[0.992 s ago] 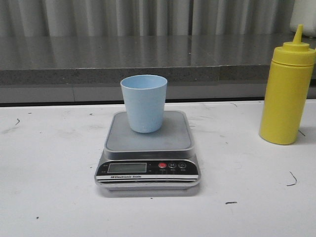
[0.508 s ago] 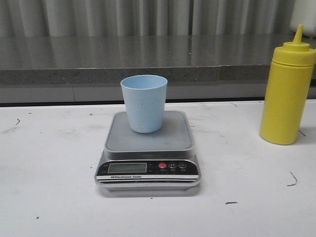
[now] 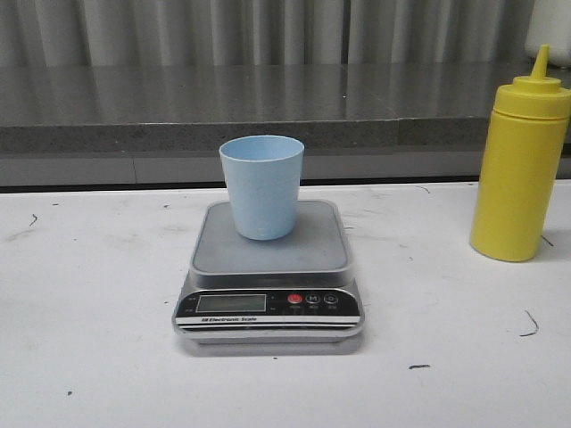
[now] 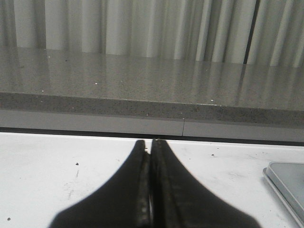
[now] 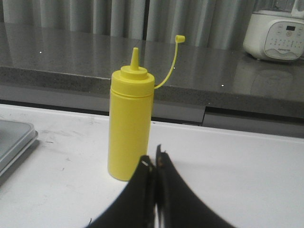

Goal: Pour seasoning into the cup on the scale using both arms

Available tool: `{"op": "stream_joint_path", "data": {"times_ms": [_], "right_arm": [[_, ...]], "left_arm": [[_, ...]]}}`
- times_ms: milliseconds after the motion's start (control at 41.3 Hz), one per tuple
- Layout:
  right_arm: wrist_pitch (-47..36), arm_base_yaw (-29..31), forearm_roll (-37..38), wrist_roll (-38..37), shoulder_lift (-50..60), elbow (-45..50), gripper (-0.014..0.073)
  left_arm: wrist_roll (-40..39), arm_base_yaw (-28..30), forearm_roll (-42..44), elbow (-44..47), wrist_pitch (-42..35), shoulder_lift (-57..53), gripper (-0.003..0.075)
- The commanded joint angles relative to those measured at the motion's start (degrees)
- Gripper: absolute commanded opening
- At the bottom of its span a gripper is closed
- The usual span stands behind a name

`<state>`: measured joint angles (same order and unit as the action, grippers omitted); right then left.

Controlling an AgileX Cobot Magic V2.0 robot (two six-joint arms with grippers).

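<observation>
cup upright on scale; seasoning stands apart.

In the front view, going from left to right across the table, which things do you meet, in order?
scale with the cup standing on its plate → seasoning bottle

The front camera faces the scale low across the table. Both wrist cameras look toward the grey counter; the right one shares the seasoning.
</observation>
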<state>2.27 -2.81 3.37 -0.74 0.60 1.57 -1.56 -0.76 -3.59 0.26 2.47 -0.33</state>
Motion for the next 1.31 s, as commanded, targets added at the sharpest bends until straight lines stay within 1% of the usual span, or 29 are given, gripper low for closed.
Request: {"op": "stream_joint_path", "data": {"times_ms": [0, 508, 750, 1282], "right_arm": [[-5.83, 0.10, -0.29, 0.37, 0.96, -0.39, -0.0067], [-5.13, 0.10, -1.72, 0.31, 0.96, -0.39, -0.0067], [-4.83, 0.10, -5.79, 0.17, 0.96, -0.39, -0.0067], [-4.83, 1.51, -5.78, 0.17, 0.96, -0.39, -0.0067]], "left_arm": [[-0.31, -0.02, -0.47, 1.35, -4.77, -0.90, -0.0020], [-0.31, -0.02, -0.47, 1.35, -4.77, -0.90, -0.0020], [-0.31, -0.02, -0.47, 1.35, -4.77, -0.90, -0.0020], [-0.31, -0.02, -0.47, 1.35, -4.77, -0.90, -0.0020]]}}
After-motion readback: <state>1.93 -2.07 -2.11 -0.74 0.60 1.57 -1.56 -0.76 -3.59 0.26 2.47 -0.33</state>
